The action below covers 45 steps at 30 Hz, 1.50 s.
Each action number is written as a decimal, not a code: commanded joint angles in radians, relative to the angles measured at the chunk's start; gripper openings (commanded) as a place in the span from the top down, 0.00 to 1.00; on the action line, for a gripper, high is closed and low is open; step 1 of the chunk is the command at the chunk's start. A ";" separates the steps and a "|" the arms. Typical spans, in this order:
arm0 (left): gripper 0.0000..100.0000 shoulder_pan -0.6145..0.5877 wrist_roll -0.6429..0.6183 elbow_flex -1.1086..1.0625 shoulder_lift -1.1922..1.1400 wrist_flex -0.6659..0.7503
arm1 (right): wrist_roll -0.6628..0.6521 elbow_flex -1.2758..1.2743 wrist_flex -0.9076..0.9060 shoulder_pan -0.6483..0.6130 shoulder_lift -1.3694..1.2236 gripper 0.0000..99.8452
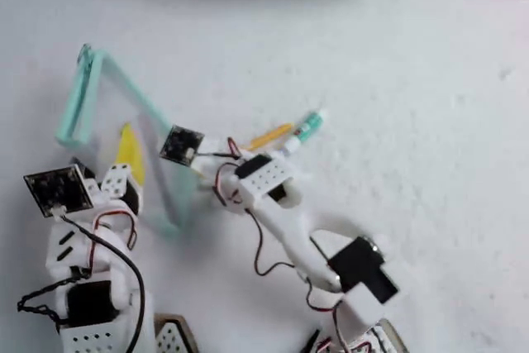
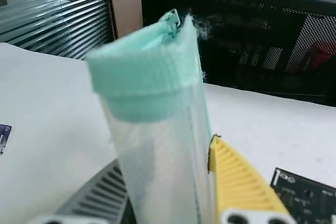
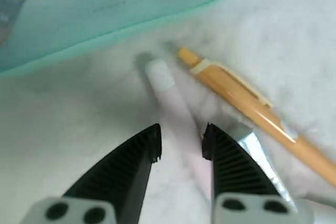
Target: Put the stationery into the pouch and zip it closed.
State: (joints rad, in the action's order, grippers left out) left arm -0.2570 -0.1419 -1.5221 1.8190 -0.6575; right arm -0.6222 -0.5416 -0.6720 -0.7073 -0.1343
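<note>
White table (image 1: 413, 55): orange pen (image 3: 247, 98) beside pouch (image 3: 105, 14).

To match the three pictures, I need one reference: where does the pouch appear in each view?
High view: the pouch stands on the left part of the white table.
Left wrist view: the pouch rises in the middle, held in the left tool.
Right wrist view: its teal edge lies beyond the orange pen.
Shared landmark: the white table.

One pouch (image 1: 78, 103), two pens (image 1: 273, 135) (image 1: 307, 127)
</note>
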 commanded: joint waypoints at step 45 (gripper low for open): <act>0.80 0.245 0.002 0.032 0.010 -0.075 | 0.359 -0.083 -0.111 0.306 0.638 0.98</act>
State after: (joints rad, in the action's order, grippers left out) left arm -0.0483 -0.1373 -1.5221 1.8267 -0.7188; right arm -0.3046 -0.6137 -0.8255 -0.4342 0.4273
